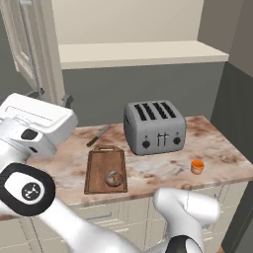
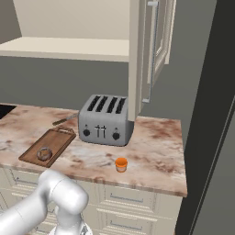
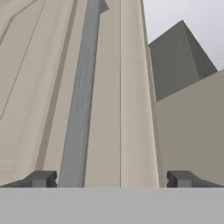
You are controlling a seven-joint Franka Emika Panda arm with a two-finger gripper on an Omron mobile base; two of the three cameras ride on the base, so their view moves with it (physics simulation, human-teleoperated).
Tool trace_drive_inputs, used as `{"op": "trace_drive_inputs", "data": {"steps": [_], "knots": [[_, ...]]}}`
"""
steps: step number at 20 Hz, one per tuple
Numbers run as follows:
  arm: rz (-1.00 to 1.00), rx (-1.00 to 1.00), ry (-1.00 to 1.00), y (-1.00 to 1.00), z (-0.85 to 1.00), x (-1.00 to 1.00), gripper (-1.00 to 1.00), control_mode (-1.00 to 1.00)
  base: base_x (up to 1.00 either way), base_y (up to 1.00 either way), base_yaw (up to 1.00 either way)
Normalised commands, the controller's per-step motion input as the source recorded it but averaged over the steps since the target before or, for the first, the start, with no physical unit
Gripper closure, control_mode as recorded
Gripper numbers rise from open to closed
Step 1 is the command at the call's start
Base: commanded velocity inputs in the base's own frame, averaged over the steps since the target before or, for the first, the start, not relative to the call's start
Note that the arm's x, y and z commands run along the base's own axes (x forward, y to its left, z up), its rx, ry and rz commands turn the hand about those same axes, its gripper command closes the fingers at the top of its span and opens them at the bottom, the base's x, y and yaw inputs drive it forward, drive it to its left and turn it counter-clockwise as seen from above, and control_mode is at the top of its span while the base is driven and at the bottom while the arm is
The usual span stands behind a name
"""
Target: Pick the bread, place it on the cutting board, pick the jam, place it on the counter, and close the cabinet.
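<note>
Cabinet [image 2: 151,50] door's right in front of my gripper [image 3: 112,178], jaws spread wide around its handle [image 3: 81,100]. Bread [image 1: 113,178] sits on the cutting board [image 1: 99,165], jam [image 1: 197,166] on the counter [image 1: 217,143].

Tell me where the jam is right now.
The jam stands on the counter near its front edge, in front of the toaster and to its right in both base views, well apart from the cutting board.
</note>
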Motion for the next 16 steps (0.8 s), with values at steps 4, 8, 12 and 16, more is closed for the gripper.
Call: {"op": "trace_drive_inputs", "data": {"steps": [4, 8, 12, 16], "knots": [[0.0, 0.0, 0.0, -0.28, 0.0, 0.17, -1.0, -1.0, 0.0, 0.0, 0.0], [0.0, 0.0, 0.0, -0.29, 0.01, 0.2, -1.0, -1.0, 0.0, 0.0, 0.0], [0.0, 0.0, 0.0, -0.28, 0.06, 0.24, -1.0, -1.0, 0.0, 0.0, 0.0], [-0.02, 0.0, 0.0, -0.25, 0.03, 0.29, -1.0, -1.0, 0.0, 0.0, 0.0]]}}
